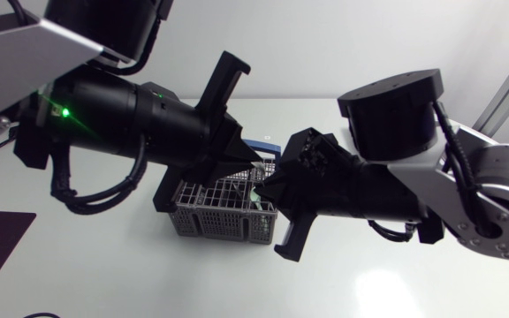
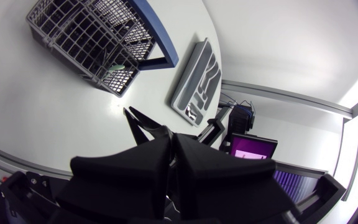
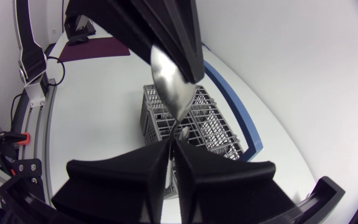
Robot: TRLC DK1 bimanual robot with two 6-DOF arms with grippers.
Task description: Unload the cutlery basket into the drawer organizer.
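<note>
**Two pincers, one spoon**

In the middle of the head view, the two arms meet just above the basket. The left arm comes in from the upper left of the frame. The right arm comes in from the right side.

The left gripper is pinched tight on the round end of a shiny spoon. The right gripper is narrow too, and the thin end of the spoon goes in between its fingertips. So both hold the same spoon, up in the air over the basket.

The basket is grey with lots of little holes and a blue handle. A pale green thing sticks up inside it.

The drawer organizer is a long grey tray. It lies on the white table near the basket, on the side of the blue handle, not touching it. Some cutlery lies in it already.
</note>
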